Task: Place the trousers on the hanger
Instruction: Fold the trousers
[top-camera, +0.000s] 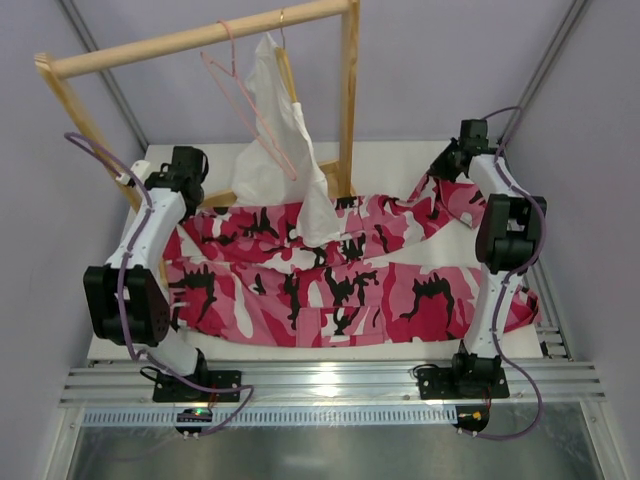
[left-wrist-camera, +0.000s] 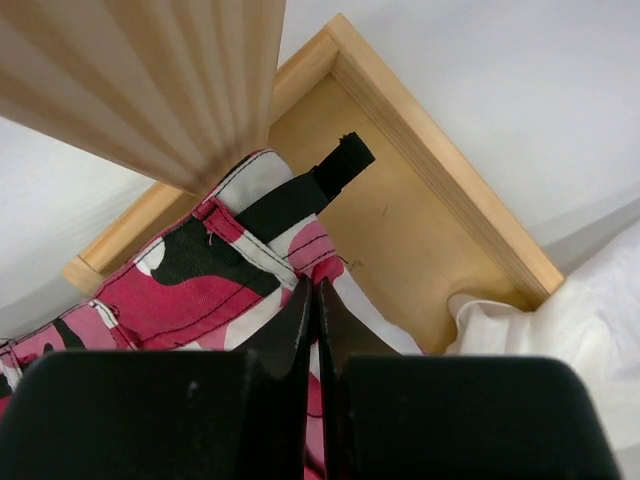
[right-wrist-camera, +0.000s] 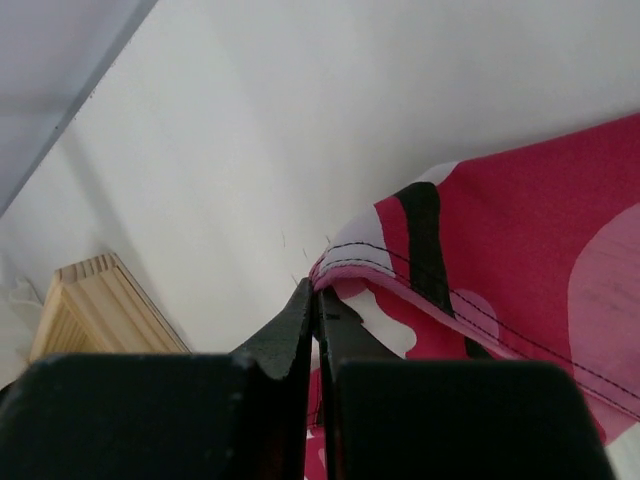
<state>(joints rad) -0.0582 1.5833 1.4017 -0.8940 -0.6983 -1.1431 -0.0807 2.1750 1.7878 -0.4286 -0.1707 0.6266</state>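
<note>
Trousers (top-camera: 340, 285) not yet on hanger (top-camera: 250, 112); barely begun.
Spread over counter (top-camera: 390, 165); hanger bare on rail (top-camera: 200, 38); left pincer (left-wrist-camera: 315, 292), right pincer (right-wrist-camera: 315, 292) both pinched shut on trouser edges; lifting and threading left.

The trousers (top-camera: 345, 285) are pink, white and black camouflage. The hanger (top-camera: 270, 143) is pink, the hung garment (top-camera: 285, 160) plain white, the rack (top-camera: 200, 38) pale wood, the desk (top-camera: 395, 165) white.
</note>
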